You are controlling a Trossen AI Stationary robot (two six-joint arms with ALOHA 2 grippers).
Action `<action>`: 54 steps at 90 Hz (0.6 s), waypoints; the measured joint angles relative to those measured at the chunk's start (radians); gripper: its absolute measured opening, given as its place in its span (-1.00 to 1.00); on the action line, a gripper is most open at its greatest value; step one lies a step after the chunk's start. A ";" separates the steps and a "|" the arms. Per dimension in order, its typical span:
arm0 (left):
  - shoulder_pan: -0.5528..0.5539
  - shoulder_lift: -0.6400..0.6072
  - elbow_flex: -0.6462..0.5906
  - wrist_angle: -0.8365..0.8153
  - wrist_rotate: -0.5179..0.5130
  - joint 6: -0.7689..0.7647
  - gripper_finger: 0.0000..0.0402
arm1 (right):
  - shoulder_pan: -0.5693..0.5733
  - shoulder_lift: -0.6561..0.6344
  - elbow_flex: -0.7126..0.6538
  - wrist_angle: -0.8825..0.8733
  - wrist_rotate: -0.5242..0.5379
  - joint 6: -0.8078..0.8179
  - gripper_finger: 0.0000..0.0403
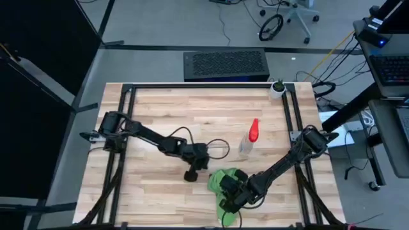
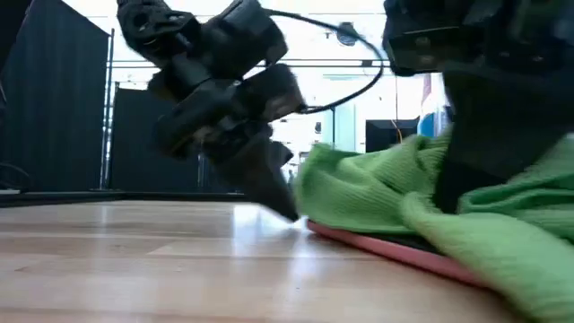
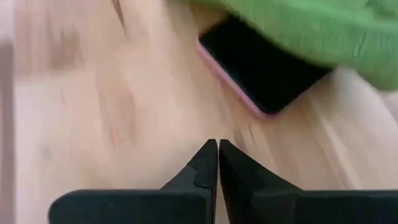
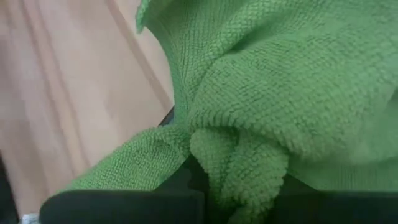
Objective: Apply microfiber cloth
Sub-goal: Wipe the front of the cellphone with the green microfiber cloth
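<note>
The bright green microfiber cloth point(image 1: 225, 185) lies bunched over a black phone in a pink case point(image 3: 258, 65), which lies flat on the wooden table. One end of the phone shows bare. My right gripper point(image 1: 232, 195) is shut on the cloth, coming in from the table's right. My left gripper point(image 3: 217, 148) is shut, with its tips low over the wood just left of the phone's bare end point(image 2: 316, 227). My right gripper pinches a gathered fold of the cloth point(image 4: 239, 163) between its two fingers; several layers are bunched there and hide the fingertips. The rest of the cloth spreads slack over the phone and the table. My left gripper's tips point(image 2: 289, 212) reach down to the table beside the phone; whether they touch it I cannot tell.
A clear spray bottle with a red nozzle point(image 1: 250, 137) stands behind the cloth, toward the far right. A small potted plant point(image 1: 277, 88) sits at the far right corner. Black frame rails point(image 1: 121, 128) run along the table's sides. Bare wood lies to the near left.
</note>
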 joint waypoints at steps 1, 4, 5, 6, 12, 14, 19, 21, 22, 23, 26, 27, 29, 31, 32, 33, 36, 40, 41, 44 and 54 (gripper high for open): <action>0.000 -0.003 -0.008 0.005 -0.001 -0.008 -1.00 | -0.001 0.000 0.000 0.000 0.004 -0.001 -0.88; 0.001 -0.009 -0.026 0.018 0.000 -0.024 -1.00 | -0.005 0.000 0.000 -0.001 0.019 -0.003 -0.88; 0.001 -0.012 -0.032 0.023 -0.001 -0.030 -1.00 | -0.005 -0.001 0.000 -0.002 0.025 -0.003 -0.88; 0.001 -0.015 -0.038 0.028 -0.001 -0.035 -1.00 | -0.005 -0.002 0.000 -0.002 0.030 -0.003 -0.88; -0.004 -0.028 -0.072 0.059 -0.002 -0.047 -1.00 | -0.010 -0.004 -0.001 -0.001 0.049 -0.008 -0.88; -0.006 -0.032 -0.081 0.071 -0.004 -0.053 -1.00 | -0.012 -0.007 -0.001 0.000 0.050 -0.011 -0.88; -0.012 -0.044 -0.101 0.102 -0.008 -0.067 -1.00 | -0.018 -0.018 -0.001 0.001 0.050 -0.016 -0.88; -0.015 -0.048 -0.107 0.109 -0.008 -0.069 -1.00 | -0.020 -0.024 -0.001 0.005 0.051 -0.017 -0.88; -0.017 -0.050 -0.110 0.113 -0.008 -0.071 -1.00 | -0.022 -0.027 -0.001 0.008 0.052 -0.018 -0.88; -0.019 -0.050 -0.112 0.118 -0.008 -0.074 -1.00 | -0.024 -0.031 -0.001 0.011 0.053 -0.020 -0.88; -0.023 -0.054 -0.113 0.140 -0.007 -0.079 -1.00 | -0.029 -0.043 -0.001 0.017 0.066 -0.025 -0.88; -0.026 -0.055 -0.113 0.145 -0.007 -0.083 -1.00 | -0.030 -0.048 -0.001 0.020 0.072 -0.028 -0.88; -0.027 -0.059 -0.113 0.151 -0.008 -0.086 -1.00 | -0.032 -0.058 -0.001 0.026 0.084 -0.033 -0.88; -0.031 -0.063 -0.113 0.151 -0.007 -0.089 -1.00 | -0.035 -0.069 -0.001 0.032 0.098 -0.040 -0.88; -0.033 -0.065 -0.114 0.151 -0.007 -0.091 -1.00 | -0.036 -0.074 -0.001 0.035 0.106 -0.043 -0.88; -0.034 -0.067 -0.114 0.152 -0.007 -0.092 -1.00 | -0.037 -0.080 -0.001 0.039 0.113 -0.047 -0.88; -0.040 -0.069 -0.113 0.160 -0.007 -0.092 -1.00 | -0.039 -0.100 0.000 0.047 0.134 -0.057 -0.88; -0.049 -0.069 -0.113 0.173 -0.007 -0.093 -1.00 | -0.040 -0.128 0.000 0.043 0.157 -0.070 -0.88; -0.051 -0.069 -0.113 0.175 -0.007 -0.093 -1.00 | -0.040 -0.135 0.000 0.042 0.161 -0.073 -0.88; -0.058 -0.069 -0.113 0.180 -0.007 -0.094 -1.00 | -0.039 -0.158 0.000 0.032 0.166 -0.082 -0.88; -0.087 -0.069 -0.113 0.260 -0.012 -0.126 -1.00 | -0.024 -0.236 0.000 -0.063 0.166 -0.088 -0.88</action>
